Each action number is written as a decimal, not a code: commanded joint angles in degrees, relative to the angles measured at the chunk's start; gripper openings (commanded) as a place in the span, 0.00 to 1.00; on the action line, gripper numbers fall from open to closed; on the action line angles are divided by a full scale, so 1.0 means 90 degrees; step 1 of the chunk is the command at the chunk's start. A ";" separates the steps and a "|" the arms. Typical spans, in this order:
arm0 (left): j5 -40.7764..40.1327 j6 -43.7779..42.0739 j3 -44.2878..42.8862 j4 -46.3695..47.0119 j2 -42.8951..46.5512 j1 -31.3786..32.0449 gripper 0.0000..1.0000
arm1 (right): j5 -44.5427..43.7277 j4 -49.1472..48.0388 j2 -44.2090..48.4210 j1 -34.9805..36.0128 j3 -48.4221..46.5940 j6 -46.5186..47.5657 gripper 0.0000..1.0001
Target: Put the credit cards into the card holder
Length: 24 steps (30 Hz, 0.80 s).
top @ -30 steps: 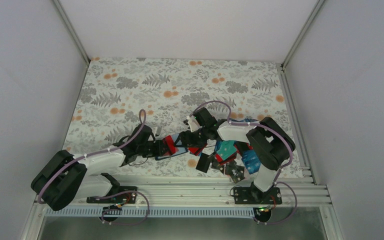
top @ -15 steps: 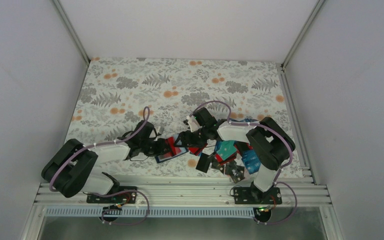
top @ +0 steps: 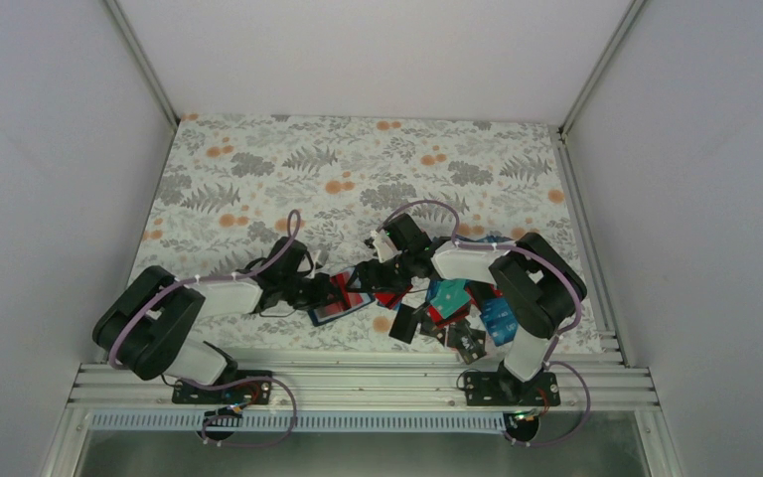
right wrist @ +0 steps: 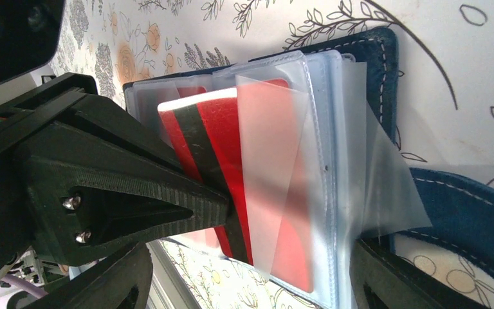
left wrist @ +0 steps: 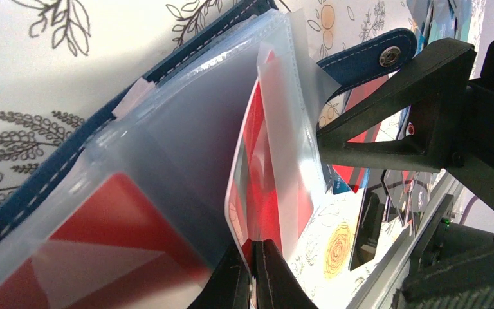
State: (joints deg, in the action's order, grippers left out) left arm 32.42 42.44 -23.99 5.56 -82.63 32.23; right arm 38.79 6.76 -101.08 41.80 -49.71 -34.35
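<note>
Counter [top: 288,149] has this floral cover on it, grey ferns and orange blossoms all over. Plain white walls [top: 378,50] around three sides, metal rails [top: 358,378] along the near edge.

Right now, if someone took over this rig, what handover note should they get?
Left gripper: jaws shut on a red card, partway into a clear sleeve of the open card holder.
Right gripper: jaws wide, one finger against the sleeves.
Done: a second red card sits sleeved.
To do: seat this card, then load the pile of cards by the right arm.
</note>
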 commanded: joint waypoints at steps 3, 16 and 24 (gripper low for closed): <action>-0.0059 -0.0217 0.0020 -0.0380 -0.0287 0.0013 0.02 | -0.0135 0.0098 -0.0144 0.0072 0.0043 0.0084 0.78; -0.0098 -0.0050 0.0077 -0.0121 -0.0454 0.0020 0.02 | -0.0100 0.0129 -0.0145 0.0072 0.0023 0.0077 0.78; -0.0029 -0.0052 0.0020 0.0019 -0.0669 0.0013 0.02 | -0.0091 0.0148 -0.0165 0.0072 0.0001 0.0105 0.78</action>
State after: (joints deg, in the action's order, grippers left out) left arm 34.52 42.50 -24.49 9.32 -86.11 31.99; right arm 38.83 6.79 -101.08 41.80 -49.71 -34.26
